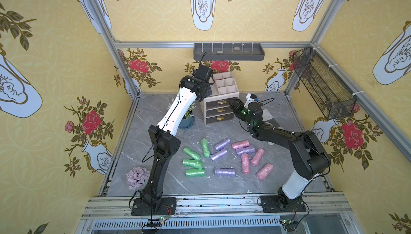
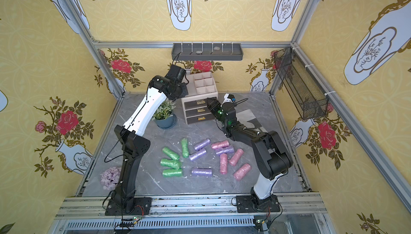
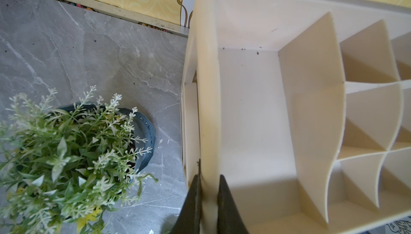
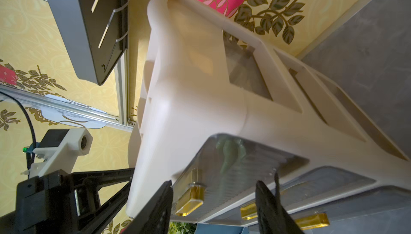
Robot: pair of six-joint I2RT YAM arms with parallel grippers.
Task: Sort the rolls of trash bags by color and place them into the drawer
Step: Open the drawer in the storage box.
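Several green [image 1: 193, 162], lilac [image 1: 222, 144] and pink [image 1: 246, 162] rolls of trash bags lie loose on the grey marble floor in both top views. Behind them stands a cream drawer unit [image 1: 222, 92] with three smoky drawers, all pushed in. My left gripper [image 3: 208, 178] is shut on the unit's left side wall [image 3: 208, 110] at the open-topped tray. My right gripper [image 4: 214, 184] is open in front of the top drawer [image 4: 235, 161]. Its fingers stand either side of the gold handle [image 4: 191, 199], apart from it.
A potted plant [image 1: 188, 116] stands just left of the unit, under my left forearm. A lilac flower cluster [image 1: 137, 177] lies at the front left. A grey shelf [image 1: 229, 51] hangs on the back wall, a black mesh basket [image 1: 322, 83] on the right wall.
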